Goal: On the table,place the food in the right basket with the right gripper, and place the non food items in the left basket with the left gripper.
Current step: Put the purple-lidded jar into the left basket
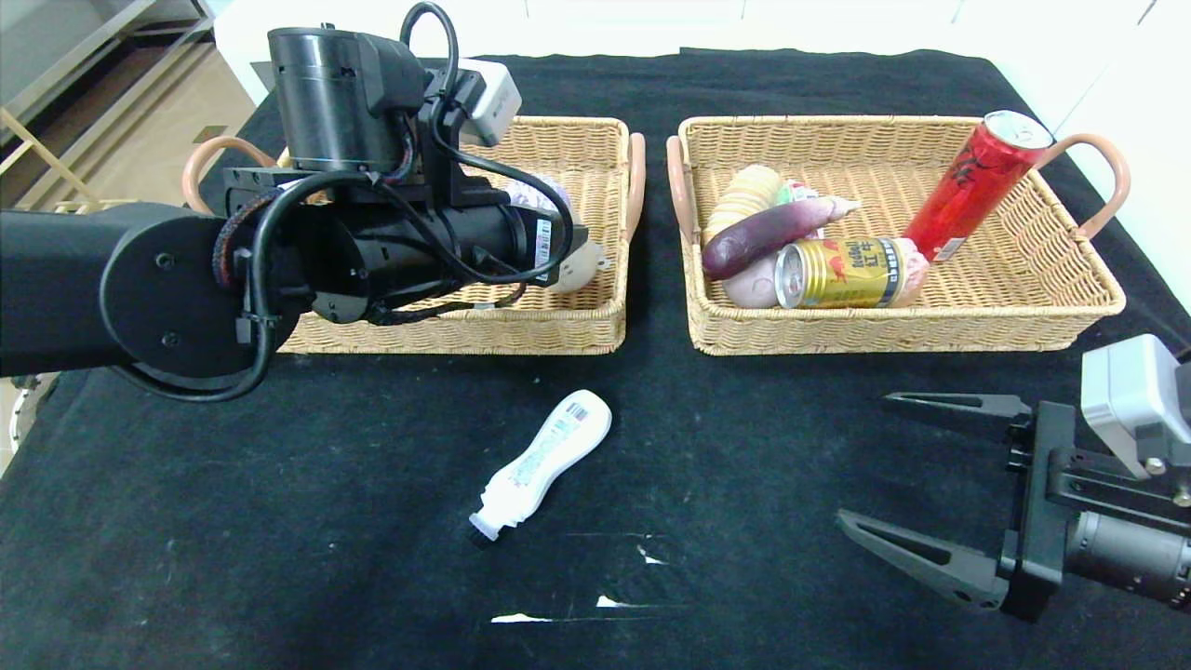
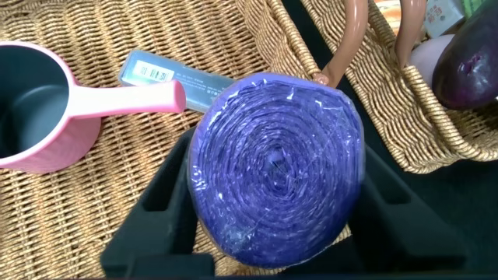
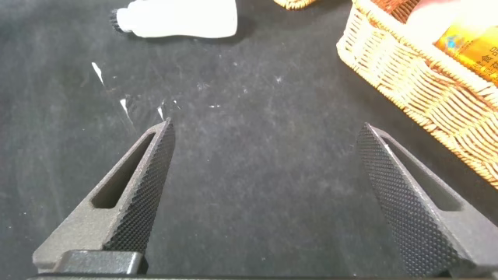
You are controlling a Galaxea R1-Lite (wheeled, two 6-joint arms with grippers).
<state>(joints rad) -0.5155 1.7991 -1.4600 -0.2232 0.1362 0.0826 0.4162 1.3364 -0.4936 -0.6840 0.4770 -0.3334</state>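
My left gripper (image 2: pixel 277 187) is shut on the beige roll with the purple top (image 2: pixel 276 140), a finger against each side, and holds it over the left basket (image 1: pixel 521 330). In the head view my left arm hides those jaws. The white brush (image 1: pixel 544 461) lies on the black table (image 1: pixel 279 521) in front of the baskets; it also shows in the right wrist view (image 3: pixel 183 17). My right gripper (image 1: pixel 865 458) is open and empty at the front right. The right basket (image 1: pixel 903 337) holds the red can (image 1: pixel 972 186), gold can (image 1: pixel 842 273), eggplant (image 1: pixel 763 237) and potato (image 1: pixel 752 284).
A pink saucepan (image 2: pixel 47 117) and a flat grey-blue pack (image 2: pixel 179 78) lie in the left basket under my left gripper. The two baskets stand side by side with a narrow gap between their salmon-pink handles. White flecks (image 1: pixel 558 614) mark the cloth near the front.
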